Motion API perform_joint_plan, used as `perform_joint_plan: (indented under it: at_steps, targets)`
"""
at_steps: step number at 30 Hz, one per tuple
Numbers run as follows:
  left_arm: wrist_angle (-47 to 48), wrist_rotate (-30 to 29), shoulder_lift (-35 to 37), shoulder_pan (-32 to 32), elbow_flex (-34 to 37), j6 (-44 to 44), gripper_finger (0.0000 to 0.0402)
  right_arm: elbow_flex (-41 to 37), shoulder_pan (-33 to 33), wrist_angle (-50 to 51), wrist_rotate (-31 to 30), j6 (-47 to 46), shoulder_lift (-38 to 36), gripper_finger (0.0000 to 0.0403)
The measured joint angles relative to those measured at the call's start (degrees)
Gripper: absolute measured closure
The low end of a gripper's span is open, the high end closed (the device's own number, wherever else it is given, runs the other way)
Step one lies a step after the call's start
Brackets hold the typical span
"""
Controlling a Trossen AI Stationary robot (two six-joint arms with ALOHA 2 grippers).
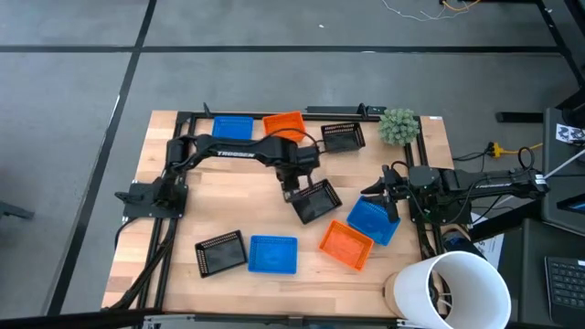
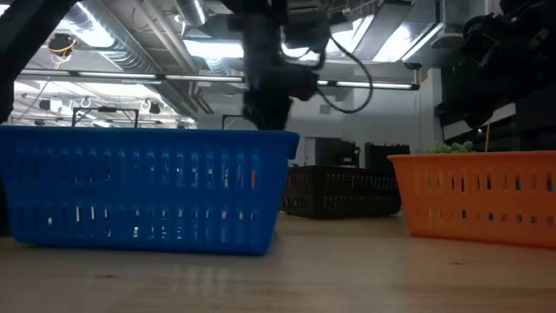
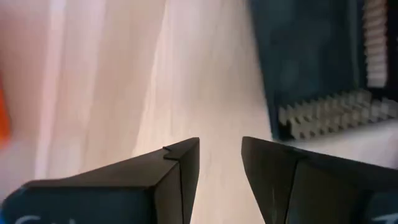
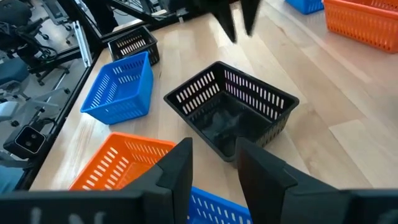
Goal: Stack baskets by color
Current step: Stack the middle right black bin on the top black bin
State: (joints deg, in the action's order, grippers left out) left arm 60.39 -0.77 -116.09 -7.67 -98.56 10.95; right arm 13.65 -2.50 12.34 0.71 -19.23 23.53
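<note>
Several blue, orange and black baskets lie spread over the wooden table. My left gripper (image 1: 291, 189) points down over bare wood, open, just off the far left corner of a tilted black basket (image 1: 315, 200) in the middle. Its fingers (image 3: 221, 149) have only wood between them, and the black basket (image 3: 311, 68) lies beside them. My right gripper (image 1: 391, 203) waits open at the right edge, above a blue basket (image 1: 373, 219). In its wrist view the right gripper (image 4: 214, 149) faces the black basket (image 4: 230, 115).
A blue (image 1: 232, 127), an orange (image 1: 284, 123) and a black basket (image 1: 344, 136) stand along the far edge. A black (image 1: 221, 252), a blue (image 1: 273, 254) and an orange one (image 1: 345, 244) lie near the front. A green plant (image 1: 399, 125) and a white bucket (image 1: 454, 288) flank the right side.
</note>
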Motion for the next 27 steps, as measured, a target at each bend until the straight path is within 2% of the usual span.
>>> perform_joint_plan:
  at_steps: [3, 6, 13, 16, 19, 25, 27]
  targets:
    - [9.1, 3.7, 0.7, 1.5, 0.1, 4.7, 0.0289, 0.0, 0.0, 0.1, 0.0, 0.0, 0.0, 0.0281]
    - [9.0, 4.9, 0.4, 4.3, 0.6, 6.3, 0.0289, 0.0, 0.0, 0.1, 0.0, 0.0, 0.0, 0.0281]
    - [-3.9, 5.6, -2.7, 9.0, 1.0, 11.0, 0.0289, 0.0, 0.0, 0.2, -0.1, 0.0, 0.0, 0.0281]
    - [-4.5, 6.2, -5.1, 9.2, 1.0, 11.3, 0.0289, 0.0, 0.0, 0.3, -0.1, 0.0, 0.0, 0.0281]
    - [-6.8, 7.3, -7.1, 8.6, 1.2, 10.2, 0.0289, 0.0, 0.0, 0.4, -0.1, 0.0, 0.0, 0.0281]
    - [-20.0, 2.0, -8.1, 3.6, 1.0, 5.1, 0.0289, 0.0, 0.0, 0.1, -0.1, 0.0, 0.0, 0.0281]
    - [-20.5, 0.7, -7.8, 1.0, 0.7, 4.7, 0.0289, 0.0, 0.0, 0.0, -0.1, -0.1, 0.0, 0.0281]
